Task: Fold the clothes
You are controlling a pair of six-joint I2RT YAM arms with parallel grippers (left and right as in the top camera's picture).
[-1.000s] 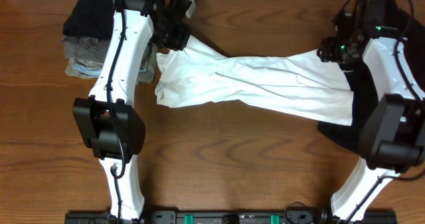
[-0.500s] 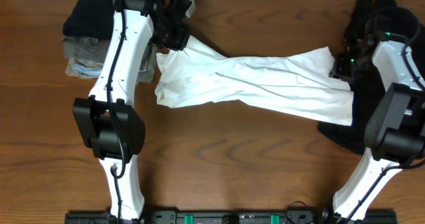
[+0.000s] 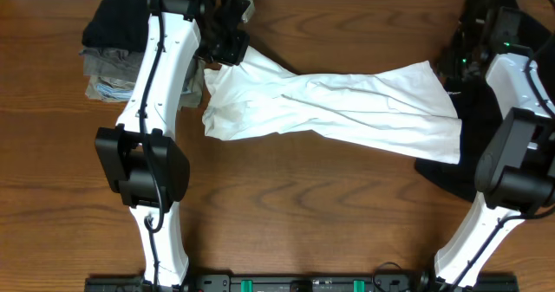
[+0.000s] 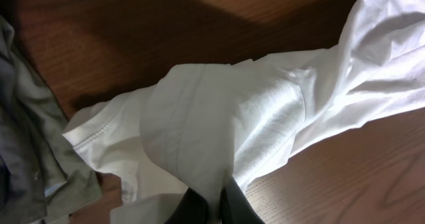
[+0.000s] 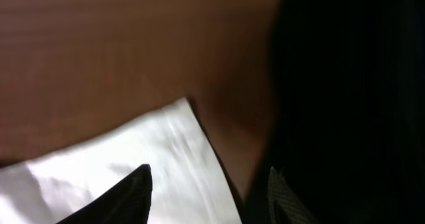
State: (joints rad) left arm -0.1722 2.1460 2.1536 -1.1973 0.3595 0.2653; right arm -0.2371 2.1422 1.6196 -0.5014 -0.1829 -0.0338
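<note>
The clothes, a white T-shirt [image 3: 347, 110], lie crumpled and stretched across the table from upper left to right. My left gripper [image 3: 227, 54] is at the shirt's upper left end, shut on a bunched fold of it. The left wrist view shows white cloth [image 4: 219, 117] pinched between the dark fingers of the left gripper [image 4: 219, 201]. My right gripper [image 3: 457, 60] hovers just past the shirt's right corner [image 3: 427, 69]. In the right wrist view the right gripper [image 5: 209, 184] is open and holds nothing, one finger over the white corner [image 5: 172, 151] and the other over black cloth.
A stack of folded dark and grey garments [image 3: 113, 49] sits at the back left, beside the left arm; its grey cloth [image 4: 26, 117] shows in the left wrist view. A black garment [image 3: 442, 175] lies under the shirt's right end, dark in the right wrist view [image 5: 345, 84].
The right gripper has moved right and back. The shirt's right corner still lies flat. The left gripper has held still.
</note>
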